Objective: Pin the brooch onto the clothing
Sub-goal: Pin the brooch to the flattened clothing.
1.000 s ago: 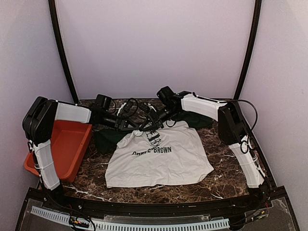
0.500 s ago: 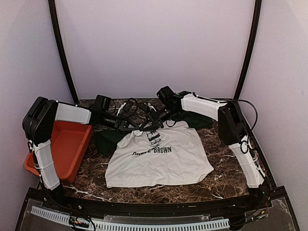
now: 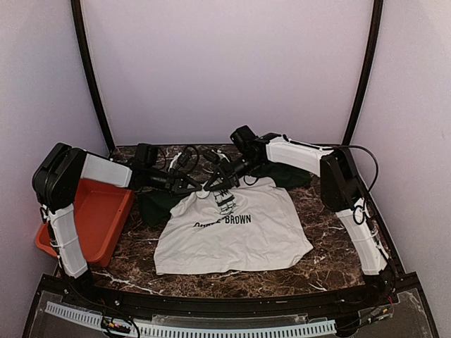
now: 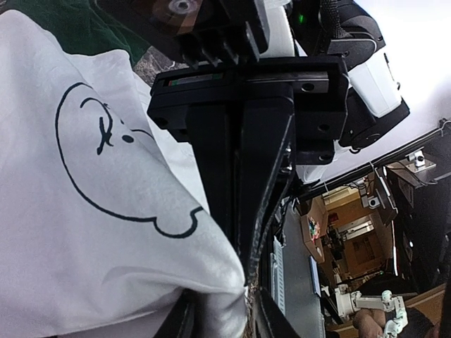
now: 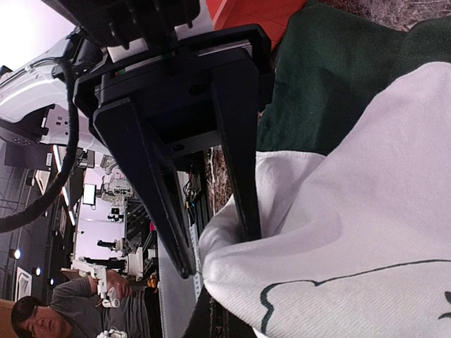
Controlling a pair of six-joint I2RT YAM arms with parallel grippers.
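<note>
The white T-shirt [image 3: 232, 236] with dark green sleeves lies flat on the marble table, its cartoon print facing up. Both grippers meet at its collar end. My left gripper [image 3: 203, 187] is part open around a raised fold of the white fabric [image 4: 91, 232]. The right wrist view shows its two fingers astride that fold [image 5: 215, 250]. My right gripper [image 3: 221, 179] points at the same fold from the other side. In the left wrist view its fingers [image 4: 243, 211] are pressed together, tips against the cloth. The brooch is not visible in any view.
A red bin [image 3: 99, 211] stands at the left edge under the left arm. The green sleeves spread left [image 3: 151, 201] and right [image 3: 285, 174] of the collar. Cables lie at the back of the table [image 3: 187, 156].
My left gripper has closed a little around the fold. The right arm and the rest of the shirt have hardly moved.
</note>
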